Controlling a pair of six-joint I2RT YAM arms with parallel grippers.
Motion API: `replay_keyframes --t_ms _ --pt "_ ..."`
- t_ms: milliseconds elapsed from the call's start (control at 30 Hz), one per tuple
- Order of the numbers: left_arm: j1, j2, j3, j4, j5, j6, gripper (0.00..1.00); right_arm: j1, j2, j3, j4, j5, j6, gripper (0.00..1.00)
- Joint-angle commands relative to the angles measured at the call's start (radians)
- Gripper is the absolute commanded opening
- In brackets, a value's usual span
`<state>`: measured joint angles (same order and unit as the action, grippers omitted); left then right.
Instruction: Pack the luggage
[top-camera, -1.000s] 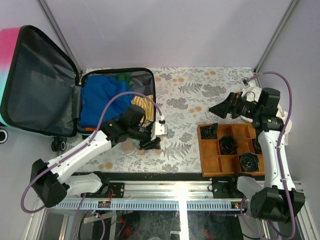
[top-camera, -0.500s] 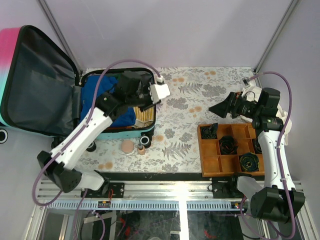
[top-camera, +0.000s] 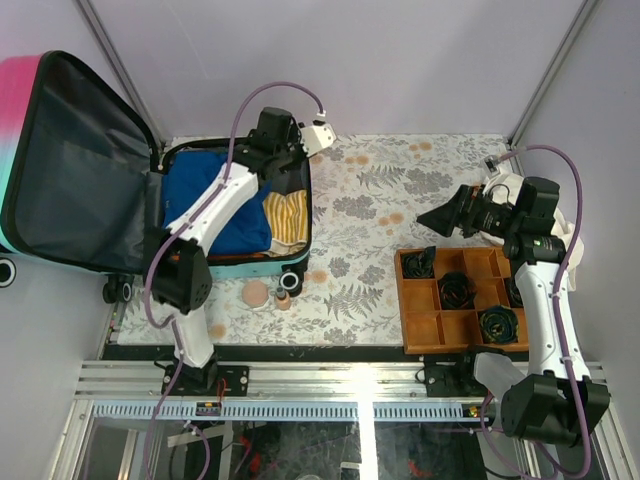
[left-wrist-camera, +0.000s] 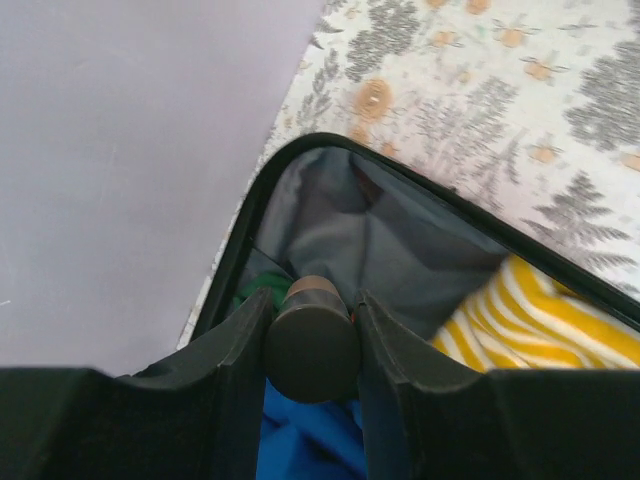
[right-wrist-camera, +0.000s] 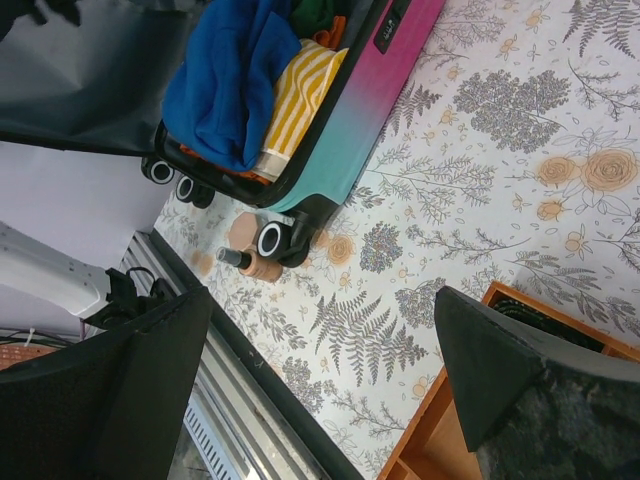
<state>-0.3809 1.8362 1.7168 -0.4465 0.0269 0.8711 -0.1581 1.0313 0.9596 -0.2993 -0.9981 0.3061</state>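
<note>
Only one luggage (top-camera: 80, 165), one bottle (left-wrist-camera: 312, 345) in left jaws.

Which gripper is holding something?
The left gripper, over the luggage's far corner: it clamps a dark-capped bottle. The right gripper hangs wide open and empty.

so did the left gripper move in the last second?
Yes. The left gripper, shut on a bottle, went from the table in front of the luggage to above its far right corner.
</note>
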Motion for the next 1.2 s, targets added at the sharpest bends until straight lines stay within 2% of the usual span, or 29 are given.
replay_keyframes --t_ms 0,100,433,633,700,933,1000,1167 --pt "0.049 0.115 0.173 0.071 -0.035 0.004 0.1 -0.003 -0.016 -0.003 0.052 -0.034 0.013 0.99" --pt "0.071 0.199 0.24 0.047 -0.047 0.0 0.1 -0.003 -0.013 -0.006 0.062 -0.036 0.017 0.99" --pt "0.091 0.339 0.261 0.031 -0.127 0.043 0.1 -0.003 -0.009 -0.025 0.093 -0.038 0.035 1.0" --pt "0.101 0.42 0.323 0.029 -0.155 0.016 0.18 -0.003 -0.01 -0.036 0.103 -0.035 0.039 1.0" --pt "0.107 0.446 0.352 0.03 -0.148 -0.007 0.24 -0.003 -0.011 -0.038 0.103 -0.034 0.038 1.0" --pt "0.123 0.416 0.394 0.055 -0.022 -0.122 0.69 -0.003 -0.009 -0.04 0.108 -0.033 0.042 1.0" --pt "0.122 0.389 0.398 0.042 0.02 -0.153 0.75 -0.003 -0.011 -0.042 0.11 -0.033 0.045 1.0" --pt "0.125 0.291 0.405 0.014 0.098 -0.221 0.8 -0.003 -0.017 -0.042 0.112 -0.034 0.048 1.0"
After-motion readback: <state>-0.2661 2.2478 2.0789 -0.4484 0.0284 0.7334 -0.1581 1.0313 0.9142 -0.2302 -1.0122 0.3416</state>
